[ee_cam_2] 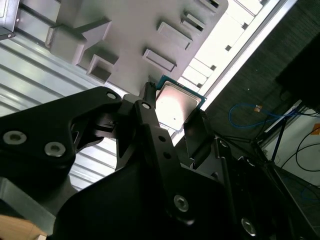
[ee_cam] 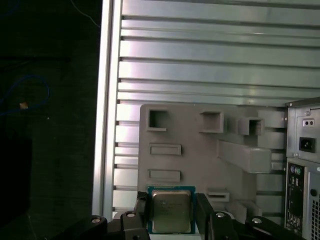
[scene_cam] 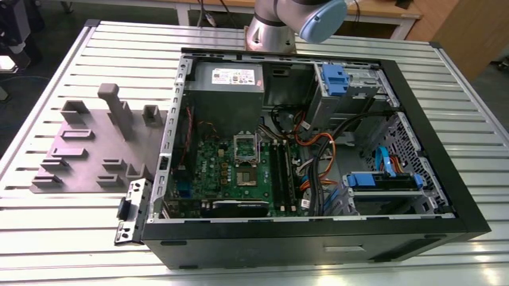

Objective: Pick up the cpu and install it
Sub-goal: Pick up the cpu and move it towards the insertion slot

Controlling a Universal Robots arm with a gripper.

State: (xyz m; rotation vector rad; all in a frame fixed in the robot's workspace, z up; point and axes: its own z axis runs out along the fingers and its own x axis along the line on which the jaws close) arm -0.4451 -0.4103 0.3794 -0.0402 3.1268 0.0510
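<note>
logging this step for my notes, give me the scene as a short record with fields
gripper: gripper shut on the cpu
cpu: held between the fingers, silvery top showing in both wrist views
backdrop: grey fixture tray behind the cpu
socket: cpu socket on the green motherboard, silver frame, dark centre
case: open computer case on the slatted metal table, tray on the exterior view's left of it

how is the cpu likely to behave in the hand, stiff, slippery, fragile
The cpu looks like a thin flat plate with a metal top, so probably stiff and light. The hand pinches it by two opposite edges, so it might twist or slip if bumped. Its shiny top suggests a smooth, low-friction surface.
</note>
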